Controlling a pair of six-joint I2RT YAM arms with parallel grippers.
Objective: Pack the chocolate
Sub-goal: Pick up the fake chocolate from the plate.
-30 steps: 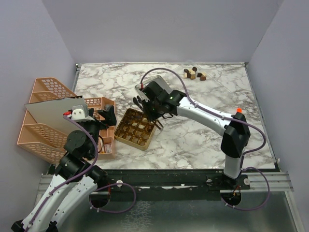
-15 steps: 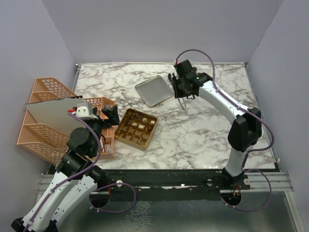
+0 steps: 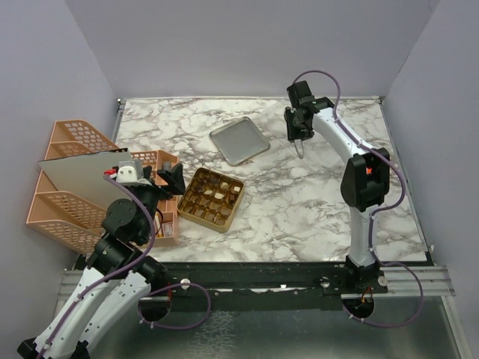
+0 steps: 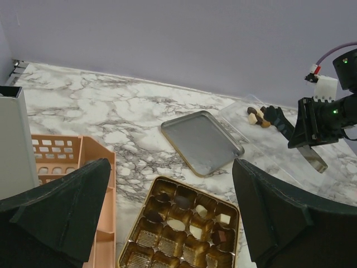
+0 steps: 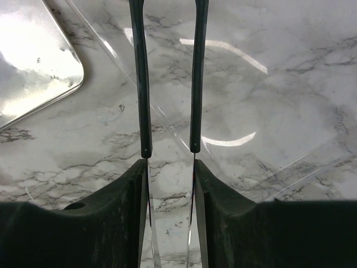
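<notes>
Several pieces of chocolate [image 4: 175,224] are seen in the compartments of the golden tray [image 4: 148,239], and a small heap of other pieces is seen on the marble table [image 4: 83,106] at the far side, just beside the right gripper [image 3: 299,149]. This gripper is held over a clear plastic sheet [image 5: 268,111], its fingers parted and a pair of tongs gripped between them. The left gripper [image 4: 170,167] is spread wide and empty near the tray, and a metal lid [image 4: 202,142] is seen beyond the tray.
</notes>
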